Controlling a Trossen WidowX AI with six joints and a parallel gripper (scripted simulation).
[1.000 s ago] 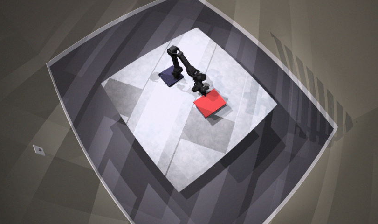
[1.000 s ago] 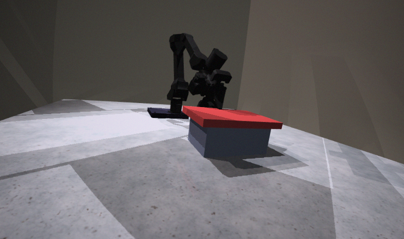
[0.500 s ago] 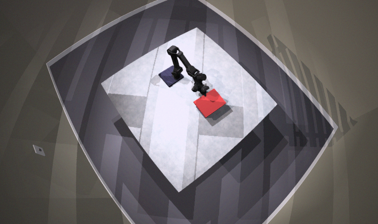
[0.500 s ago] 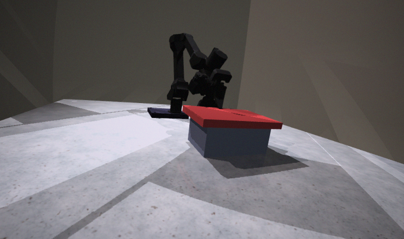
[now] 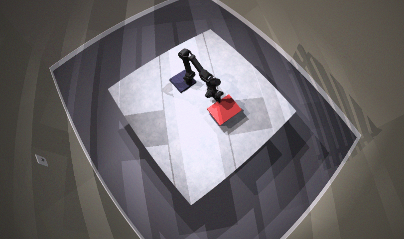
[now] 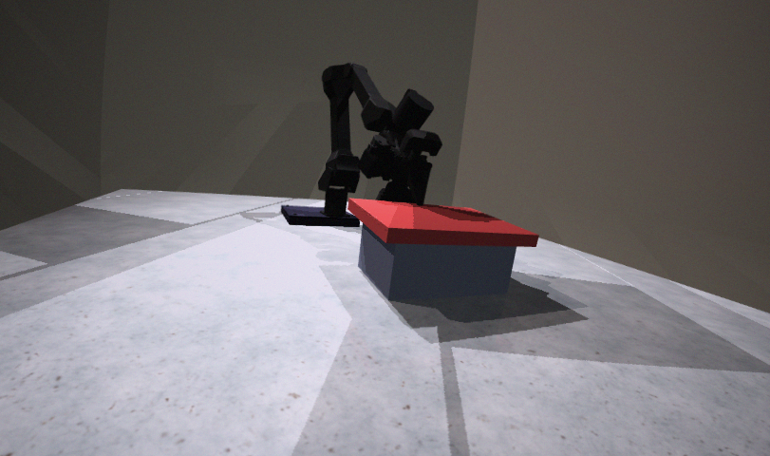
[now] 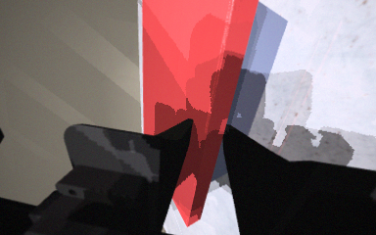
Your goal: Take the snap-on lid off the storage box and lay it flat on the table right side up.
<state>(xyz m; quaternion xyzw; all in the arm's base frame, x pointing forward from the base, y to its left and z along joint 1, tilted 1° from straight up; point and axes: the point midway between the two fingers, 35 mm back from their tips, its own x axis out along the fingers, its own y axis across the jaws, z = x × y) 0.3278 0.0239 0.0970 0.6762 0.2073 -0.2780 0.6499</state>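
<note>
A red snap-on lid [image 5: 224, 111] [image 6: 434, 224] [image 7: 190, 64] sits on a grey-blue storage box [image 6: 440, 271] [image 7: 269, 34] that stands on the table [image 5: 198, 166] [image 6: 179, 338]. The lid overhangs the box on all visible sides. Its top is flat, with patches of light and shadow across it. My gripper [image 5: 218, 98] [image 6: 406, 198] [image 7: 208, 126] is at the lid's rear edge, on the side facing the arm's base. It is shut on that edge, with one finger on each face of the lid in the wrist view.
The arm's dark base plate [image 5: 178, 83] [image 6: 315, 217] lies on the table behind and to the left of the box. The table's pale top is crossed by thin lines and grey shadow patches. A pale skirting board [image 5: 54, 69] surrounds the dark floor.
</note>
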